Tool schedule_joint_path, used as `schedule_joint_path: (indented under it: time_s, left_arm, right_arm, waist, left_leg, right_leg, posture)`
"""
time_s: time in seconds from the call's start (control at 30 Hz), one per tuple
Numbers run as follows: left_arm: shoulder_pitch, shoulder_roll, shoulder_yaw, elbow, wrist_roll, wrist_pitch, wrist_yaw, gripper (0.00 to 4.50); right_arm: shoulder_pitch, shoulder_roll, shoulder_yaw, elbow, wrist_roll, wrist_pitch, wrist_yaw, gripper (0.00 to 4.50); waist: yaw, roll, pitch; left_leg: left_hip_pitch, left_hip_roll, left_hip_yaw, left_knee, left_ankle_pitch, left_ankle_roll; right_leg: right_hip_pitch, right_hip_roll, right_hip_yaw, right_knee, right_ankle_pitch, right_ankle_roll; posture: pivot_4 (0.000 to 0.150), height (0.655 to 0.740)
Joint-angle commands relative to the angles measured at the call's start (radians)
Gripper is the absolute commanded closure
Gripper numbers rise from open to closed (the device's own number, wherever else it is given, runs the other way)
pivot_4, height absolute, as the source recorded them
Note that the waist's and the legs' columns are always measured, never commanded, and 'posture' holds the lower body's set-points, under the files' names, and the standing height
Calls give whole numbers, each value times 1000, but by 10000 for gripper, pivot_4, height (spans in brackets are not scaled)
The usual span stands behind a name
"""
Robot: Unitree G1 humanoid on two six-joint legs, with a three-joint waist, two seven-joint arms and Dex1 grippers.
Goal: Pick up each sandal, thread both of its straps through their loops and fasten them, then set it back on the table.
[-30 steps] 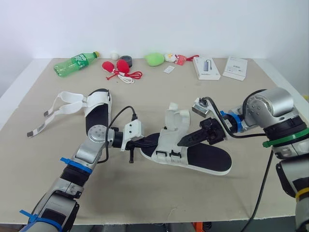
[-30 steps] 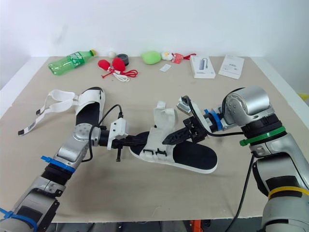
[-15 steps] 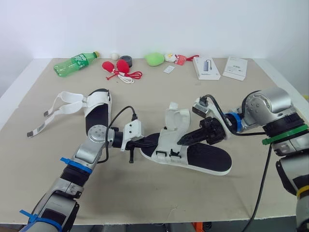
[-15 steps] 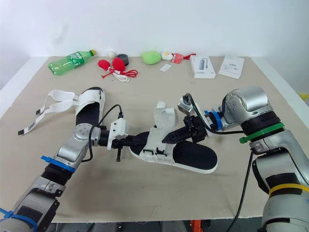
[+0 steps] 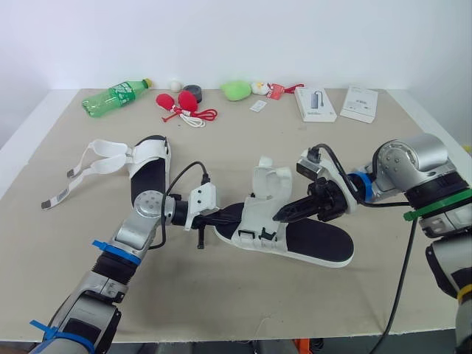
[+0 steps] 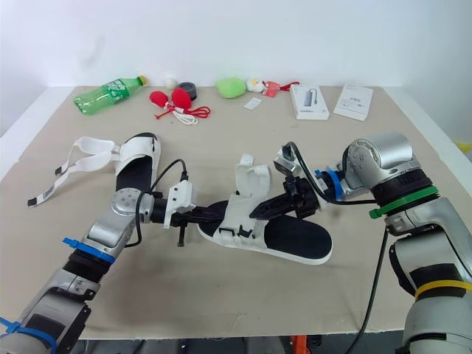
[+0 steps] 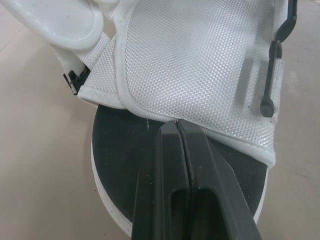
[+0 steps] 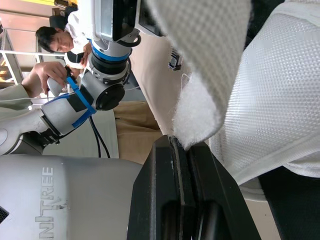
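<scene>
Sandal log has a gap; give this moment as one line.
left gripper: shut, on white black-soled sandal | right gripper: shut on white fuzzy strap

Head cameras are looking down over the whole table; wrist cameras are crowding in on one sandal.

The stereo pair is sitting high on the head, facing forward and down, taking in the table (image 5: 66, 147) from near edge to far wall; both eyes are sharing almost the same scene, offset slightly sideways. The left wrist camera is looking along the left gripper (image 7: 177, 127), very close on the toe end of the sandal (image 5: 295, 240). The right wrist camera is looking along the right gripper (image 8: 172, 142) from the opposite side, equally near, at its strap (image 8: 210, 60), and is catching the left arm (image 8: 100, 85) and a person (image 8: 47, 75) beyond.
</scene>
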Motion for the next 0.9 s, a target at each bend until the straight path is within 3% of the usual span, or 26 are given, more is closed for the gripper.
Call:
schedule_joint_path:
  time_s: [0.03, 0.9]
  left_arm:
    - [7, -2, -15, 0, 12, -2, -1, 45000]
    - [10, -2, -19, -12, 10, 1, -5, 45000]
  right_arm:
    - [-26, 0, -34, -3, 13, 3, 8, 44705]
    - [20, 17, -104, -19, -107, -2, 25, 44705]
  waist:
    - [0, 0, 0]
    - [0, 0, 0]
  left_leg:
    - [0, 0, 0, 0, 0, 0]
    - [0, 0, 0, 1, 0, 0]
  right_leg:
    - [0, 0, 0, 0, 0, 0]
    - [0, 0, 0, 1, 0, 0]
  posture:
    - [1500, 7400]
    - [1500, 7400]
